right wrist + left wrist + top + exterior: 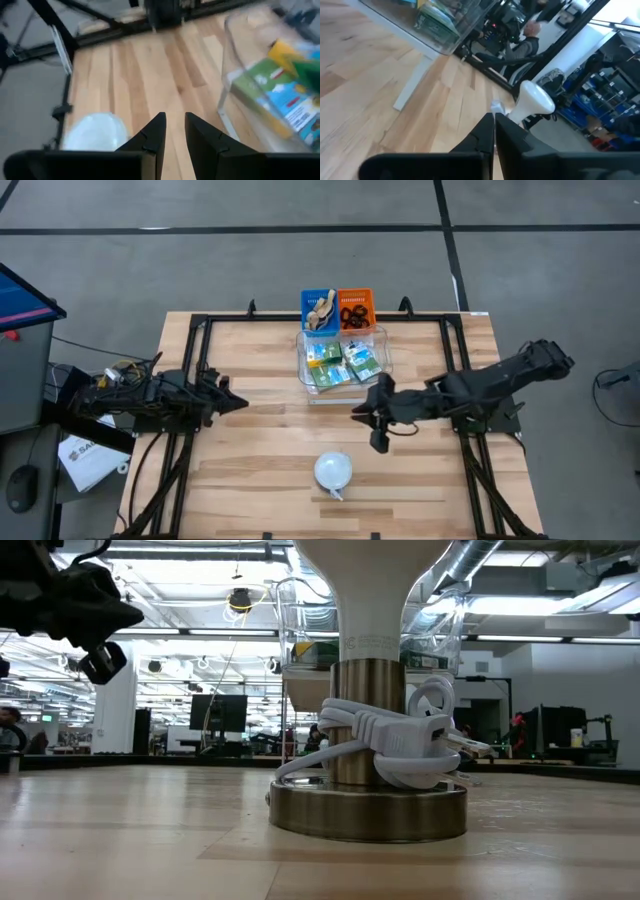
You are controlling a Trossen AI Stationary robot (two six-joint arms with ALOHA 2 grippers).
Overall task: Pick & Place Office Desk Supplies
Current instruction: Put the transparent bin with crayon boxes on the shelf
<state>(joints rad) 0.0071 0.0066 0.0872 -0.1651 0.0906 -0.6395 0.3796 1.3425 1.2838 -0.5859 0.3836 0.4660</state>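
Note:
Several yellow-and-green crayon boxes (340,362) lie in a clear bin (303,370) at the table's far middle. They also show in the right wrist view as crayon boxes (277,95). Behind the clear bin, a blue bin holds tan wooden tools (320,310) and an orange bin holds black rings (355,312). My right gripper (376,420) (175,129) hovers just near of the clear bin, narrowly open and empty. My left gripper (238,402) (494,127) waits over the table's left part, shut on nothing.
A white lamp (333,470) with a round metal base (368,810) and a coiled white cord (400,735) stands near the table's near edge, just near of my right gripper. Bare wood lies between the two arms. A black frame (200,330) runs along the table's edges.

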